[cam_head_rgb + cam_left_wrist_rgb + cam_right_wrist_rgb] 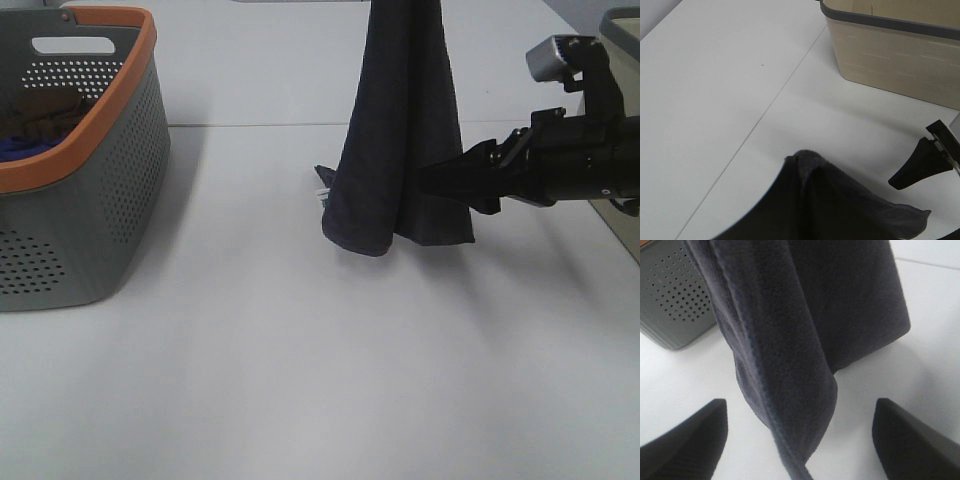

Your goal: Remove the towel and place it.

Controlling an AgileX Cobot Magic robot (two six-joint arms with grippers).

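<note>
The dark navy towel (400,130) hangs straight down from above the exterior high view, its lower edge just above the white table (300,380). A small white tag (323,192) shows at its lower left corner. My left gripper is hidden; in the left wrist view the bunched towel (830,210) fills the bottom where it holds it. My right gripper (425,180) reaches in from the right, level with the towel's lower part. In the right wrist view it is open (800,440), and the towel's hanging edge (790,330) lies between its fingers (685,440), untouched.
A grey perforated basket with an orange rim (100,200) stands at the left, holding a brown cloth (40,108) and a bright blue cloth (20,148). A beige bin with a grey rim (900,55) stands at the far right, behind my right arm.
</note>
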